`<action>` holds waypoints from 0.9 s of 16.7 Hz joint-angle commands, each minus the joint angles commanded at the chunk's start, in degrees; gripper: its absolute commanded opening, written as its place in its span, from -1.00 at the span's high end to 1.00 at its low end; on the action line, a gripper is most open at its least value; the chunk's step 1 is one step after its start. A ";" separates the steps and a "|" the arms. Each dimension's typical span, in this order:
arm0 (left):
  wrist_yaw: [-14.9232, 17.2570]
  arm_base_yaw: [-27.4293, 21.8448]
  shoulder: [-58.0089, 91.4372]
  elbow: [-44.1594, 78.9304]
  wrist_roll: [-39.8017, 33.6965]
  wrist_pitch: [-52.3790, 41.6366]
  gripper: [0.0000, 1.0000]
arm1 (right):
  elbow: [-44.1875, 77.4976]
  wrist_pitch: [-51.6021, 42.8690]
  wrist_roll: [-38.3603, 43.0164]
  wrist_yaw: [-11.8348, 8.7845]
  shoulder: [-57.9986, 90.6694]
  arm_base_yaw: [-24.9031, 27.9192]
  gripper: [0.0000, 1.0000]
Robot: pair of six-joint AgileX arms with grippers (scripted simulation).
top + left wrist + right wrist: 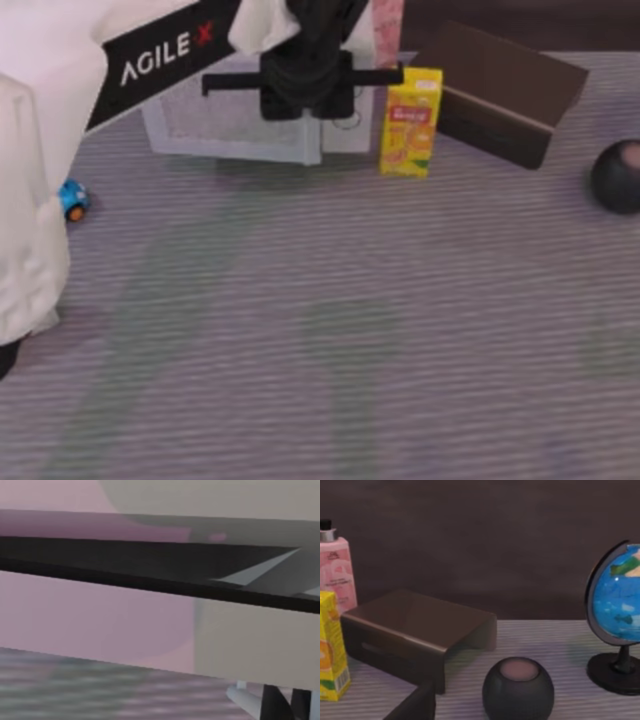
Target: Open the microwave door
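The left hand [305,85] sits at the far side of the table [320,340], pressed against the front of the microwave [345,135], right at the free edge of the microwave door [215,125]; whether its fingers are parted or closed I cannot tell from here. The door, with its speckled mesh window, looks barely ajar. I would judge it a stiff, light, smooth panel that pivots on its hinge, best taken at that free edge and drawn along an arc. A yellow juice carton [410,122] stands just beside the oven. The right hand is out of sight.
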 joint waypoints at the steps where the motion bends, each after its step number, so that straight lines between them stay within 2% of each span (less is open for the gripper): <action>1: 0.00 0.00 0.00 0.00 0.00 0.00 1.00 | 0.00 0.00 0.00 0.00 0.00 0.00 -1.00; 7: 0.32 -0.33 0.23 -0.30 -0.09 0.17 1.00 | 0.00 0.00 0.00 0.00 0.00 0.00 -1.00; 15: 2.66 0.43 -5.86 -9.58 5.64 5.20 1.00 | 0.00 0.00 0.00 0.00 0.00 0.00 -1.00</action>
